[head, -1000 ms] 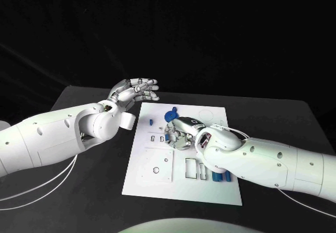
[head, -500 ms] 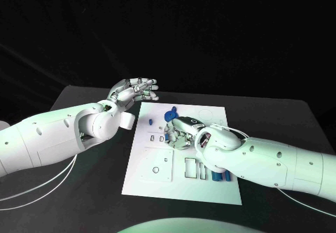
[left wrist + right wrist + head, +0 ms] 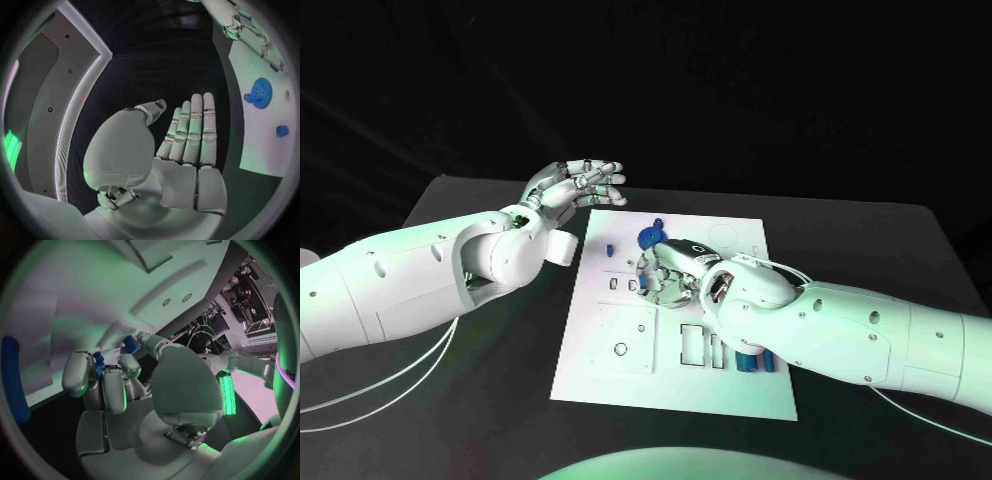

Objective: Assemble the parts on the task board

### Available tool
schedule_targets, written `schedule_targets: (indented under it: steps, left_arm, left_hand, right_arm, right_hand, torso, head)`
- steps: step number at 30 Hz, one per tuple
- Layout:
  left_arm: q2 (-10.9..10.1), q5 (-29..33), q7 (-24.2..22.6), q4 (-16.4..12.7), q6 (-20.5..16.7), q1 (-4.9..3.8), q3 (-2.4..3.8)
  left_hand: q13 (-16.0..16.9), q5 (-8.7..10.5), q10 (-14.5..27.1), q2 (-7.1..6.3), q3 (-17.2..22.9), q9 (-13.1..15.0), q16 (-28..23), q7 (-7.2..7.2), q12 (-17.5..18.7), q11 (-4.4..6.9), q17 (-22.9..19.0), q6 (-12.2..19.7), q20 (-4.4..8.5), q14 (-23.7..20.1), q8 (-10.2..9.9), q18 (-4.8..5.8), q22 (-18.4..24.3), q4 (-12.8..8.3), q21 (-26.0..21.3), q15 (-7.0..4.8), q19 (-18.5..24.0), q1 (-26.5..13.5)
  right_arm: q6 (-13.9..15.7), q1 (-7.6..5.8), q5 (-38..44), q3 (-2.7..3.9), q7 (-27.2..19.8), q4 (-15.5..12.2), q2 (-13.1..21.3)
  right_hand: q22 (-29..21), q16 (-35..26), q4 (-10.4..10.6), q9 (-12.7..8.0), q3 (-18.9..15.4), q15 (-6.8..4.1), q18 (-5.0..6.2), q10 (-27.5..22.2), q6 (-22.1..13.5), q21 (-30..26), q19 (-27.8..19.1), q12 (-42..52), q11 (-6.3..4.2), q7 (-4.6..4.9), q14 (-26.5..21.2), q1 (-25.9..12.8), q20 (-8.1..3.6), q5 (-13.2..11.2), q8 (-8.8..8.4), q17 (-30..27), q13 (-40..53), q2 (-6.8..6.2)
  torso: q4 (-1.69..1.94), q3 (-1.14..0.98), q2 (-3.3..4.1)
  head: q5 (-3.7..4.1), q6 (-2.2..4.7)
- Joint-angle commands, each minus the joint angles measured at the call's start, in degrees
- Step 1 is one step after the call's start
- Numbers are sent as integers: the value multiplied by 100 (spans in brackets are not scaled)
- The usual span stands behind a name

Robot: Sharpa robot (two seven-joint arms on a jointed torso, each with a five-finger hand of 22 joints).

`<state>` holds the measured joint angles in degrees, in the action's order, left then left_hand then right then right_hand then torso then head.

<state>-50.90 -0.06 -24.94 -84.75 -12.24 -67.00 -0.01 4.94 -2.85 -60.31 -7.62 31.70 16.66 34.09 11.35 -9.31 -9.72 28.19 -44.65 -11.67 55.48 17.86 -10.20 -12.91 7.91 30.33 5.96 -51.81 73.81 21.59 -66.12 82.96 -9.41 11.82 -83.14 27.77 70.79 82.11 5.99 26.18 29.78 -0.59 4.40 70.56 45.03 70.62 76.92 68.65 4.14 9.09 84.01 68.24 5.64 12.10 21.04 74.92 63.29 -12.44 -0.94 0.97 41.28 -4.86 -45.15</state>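
Note:
The white task board lies in the middle of the black table. A blue gear and a small blue part sit at its far end, and both show in the left wrist view, the gear and the part. My right hand is above the board just in front of the gear, fingers curled around a small blue part. My left hand hovers past the board's far left corner, empty, with its fingers stretched out.
Two or three blue parts lie at the board's near right, beside my right forearm. Rectangular outlines are marked in the board's middle. A long blue piece shows on the board in the right wrist view.

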Motion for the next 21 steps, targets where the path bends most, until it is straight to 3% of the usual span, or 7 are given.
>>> schedule_targets:
  steps: [1, 8, 14, 19, 21]
  left_arm:
    - [14, 9, -37, -1, 116, -1, 2]
    - [15, 9, -39, 2, 115, -1, 1]
    - [10, 5, -53, 4, 92, 0, 0]
    - [-22, -482, -21, 10, 14, -2, 1]
    - [-49, -752, 48, 14, -8, -6, 2]
  left_hand:
    - [8, -5, 59, 6, -10, 5, -32, 237, -2, 0, 5, 39, -14, 14, -7, -25, 5, 33, -33, 16, -18, -41]
    - [8, -5, 59, 6, -10, 5, -32, 237, -2, 0, 5, 39, -14, 14, -7, -25, 5, 33, -33, 16, -18, -41]
    - [8, -5, 59, 6, -10, 5, -32, 237, -2, 0, 5, 39, -14, 14, -7, -25, 5, 33, -33, 16, -18, -41]
    - [9, -6, 61, 8, -6, 9, -38, 237, -3, 1, 7, 42, -13, 15, -6, -25, 10, 26, -36, 15, -21, -30]
    - [8, -5, 69, 12, -3, 9, -41, 245, 1, -3, 7, 48, -13, 14, -9, -25, 12, 24, -38, 16, -20, -25]
  right_arm:
    - [95, 3, 11, 0, -2, -6, -1]
    - [415, 3, -75, 0, -121, -28, 18]
    - [778, -8, -216, 2, -296, -193, 133]
    - [998, -114, -610, 12, -512, -478, 356]
    - [980, -201, -956, 20, -599, -625, 487]
  right_hand:
    - [-24, -34, 10, -11, -46, 39, 107, -47, -63, -56, -47, -54, 2, 5, 246, 2, 20, 5, -45, 18, -59, -50]
    - [-70, -75, 111, -95, -255, 86, 115, -126, -455, -140, -64, -142, 65, 80, 236, 98, 59, 12, -202, -27, -171, -58]
    - [-95, -91, 166, -141, -393, 114, 123, -226, -584, -185, -75, -244, 96, 113, 232, 173, 83, 17, -246, -45, -299, -50]
    - [-96, -98, 245, -152, -599, 121, 126, -217, -571, -201, -71, -238, 100, 113, 231, 200, 95, 18, -211, -50, -310, -71]
    - [-276, -226, 311, -155, -826, 111, 177, -271, -506, -421, -200, -294, 86, 94, 172, 288, 92, 28, -142, -239, -388, -65]
  torso:
    - [-2, -1, -2]
    - [0, -1, -1]
    - [4, 0, -10]
    - [4, 1, -35]
    - [2, 1, -52]
  head:
    - [-2, -2]
    - [1, -1]
    - [-7, 0]
    - [-10, 10]
    - [-10, 7]
